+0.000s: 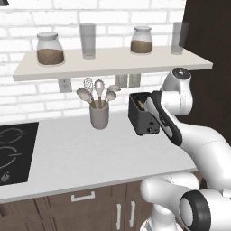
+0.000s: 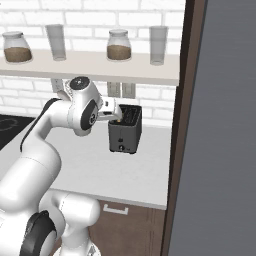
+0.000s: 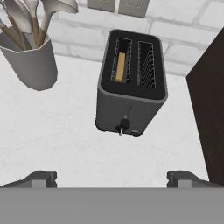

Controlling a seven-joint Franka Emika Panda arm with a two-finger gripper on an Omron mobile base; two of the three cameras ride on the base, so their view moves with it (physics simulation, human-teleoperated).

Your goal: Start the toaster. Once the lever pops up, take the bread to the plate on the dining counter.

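Gripper (image 3: 112, 177) was spread wide, holding nothing, hovering above the toaster (image 3: 131, 83). Bread (image 3: 120, 66) sat in the left slot; the lever (image 3: 124, 125) was at 6 o'clock on the front face. Risks: fingers missing the small lever, or shoving the toaster toward the utensil cup (image 3: 29, 63) at 10 o'clock.

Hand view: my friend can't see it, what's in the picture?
A black boxy toaster sits on a white worktop, with a tan bread slice in its left slot. A grey cup of spoons stands left; the open gripper hovers in front.
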